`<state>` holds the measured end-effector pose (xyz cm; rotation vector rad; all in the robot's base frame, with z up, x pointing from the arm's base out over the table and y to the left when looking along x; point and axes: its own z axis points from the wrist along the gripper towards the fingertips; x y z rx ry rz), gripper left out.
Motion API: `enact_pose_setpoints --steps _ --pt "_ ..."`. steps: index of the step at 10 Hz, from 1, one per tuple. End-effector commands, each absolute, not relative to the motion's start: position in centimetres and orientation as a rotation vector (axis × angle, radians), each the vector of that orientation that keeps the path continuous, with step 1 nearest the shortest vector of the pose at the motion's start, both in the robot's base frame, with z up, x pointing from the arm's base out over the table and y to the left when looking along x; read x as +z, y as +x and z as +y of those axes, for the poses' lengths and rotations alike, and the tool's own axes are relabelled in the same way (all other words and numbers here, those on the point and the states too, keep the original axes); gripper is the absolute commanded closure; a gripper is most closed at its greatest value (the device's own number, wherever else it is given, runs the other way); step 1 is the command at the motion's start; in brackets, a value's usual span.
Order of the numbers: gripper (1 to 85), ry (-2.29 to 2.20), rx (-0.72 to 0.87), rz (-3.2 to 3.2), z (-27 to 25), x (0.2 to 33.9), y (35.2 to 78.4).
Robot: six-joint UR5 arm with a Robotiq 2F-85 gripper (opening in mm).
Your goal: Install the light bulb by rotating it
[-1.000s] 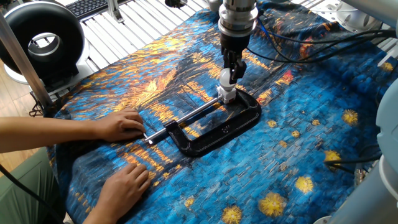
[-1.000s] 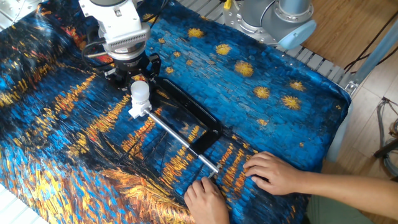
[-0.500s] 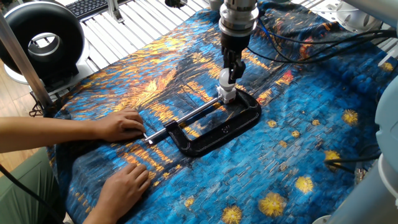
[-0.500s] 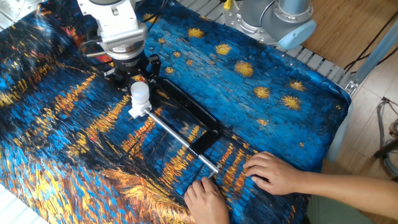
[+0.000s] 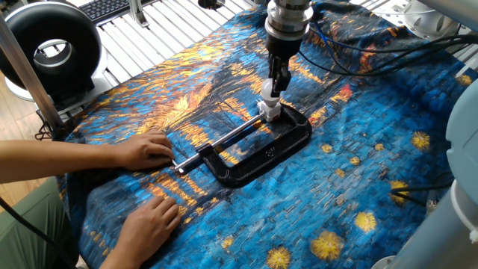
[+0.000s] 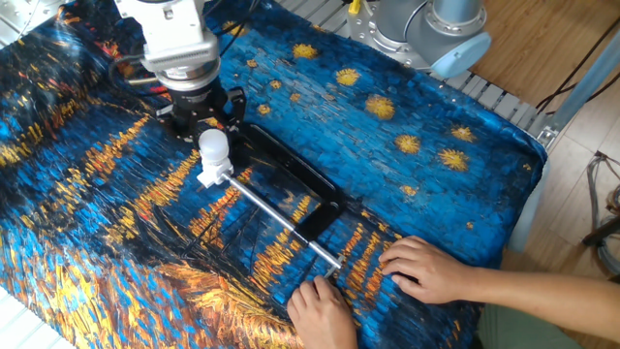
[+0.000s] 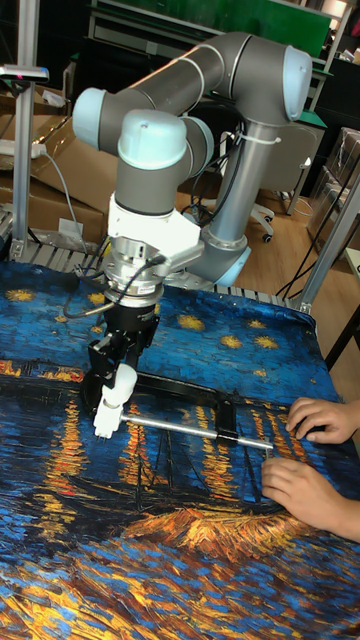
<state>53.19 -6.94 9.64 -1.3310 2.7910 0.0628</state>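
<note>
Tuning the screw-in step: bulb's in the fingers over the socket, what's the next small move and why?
Probably a small turn of the wrist about the vertical axis with light downward pressure. The gripper holds the light bulb upright, neck down on the white socket block at the black C-clamp, which two hands steady. Whether the threads have caught cannot be seen.

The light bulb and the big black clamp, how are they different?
The light bulb is small, round and matte white; the black C-clamp is much bigger, dark and shaped like a flat frame. The bulb stands upright between the fingers of the gripper; the clamp lies flat on the blue and orange cloth, steadied near its screw handle by a person's hands. Both sit at the same spot, the bulb at the clamp's far end.
</note>
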Motion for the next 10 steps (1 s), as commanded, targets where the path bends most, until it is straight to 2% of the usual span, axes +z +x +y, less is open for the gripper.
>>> enact_pose_setpoints --steps 1,5,7,10 --pt "55.3 -1.148 0.084 2.837 -6.92 9.67 53.91" --pt "59.3 -0.984 0.11 2.883 -6.69 9.69 54.24" --pt "56.3 -0.911 0.153 2.898 -6.18 9.68 54.24" --pt "57.0 -0.748 0.159 2.946 -6.41 9.75 54.37"
